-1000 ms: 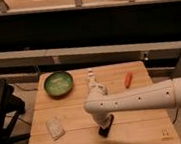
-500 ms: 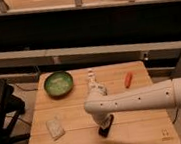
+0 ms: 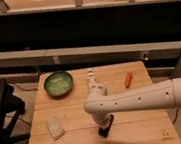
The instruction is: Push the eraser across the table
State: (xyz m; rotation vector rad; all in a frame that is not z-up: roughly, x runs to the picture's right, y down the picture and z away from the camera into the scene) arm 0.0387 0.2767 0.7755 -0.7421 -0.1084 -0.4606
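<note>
- Pincer: positioned at the eraser; whether it is spread or pressed together cannot be told.
- Eraser: near the front edge of the surface, midway between its corners.
- Progress: contact apparently made; the push across is judged mostly outstanding.

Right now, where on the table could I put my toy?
Bare spots on the table: the front right corner past the eraser, and the gap between the sponge and the eraser. The back is crowded: bowl, white bottle, orange thing. The gripper is at the eraser.
</note>
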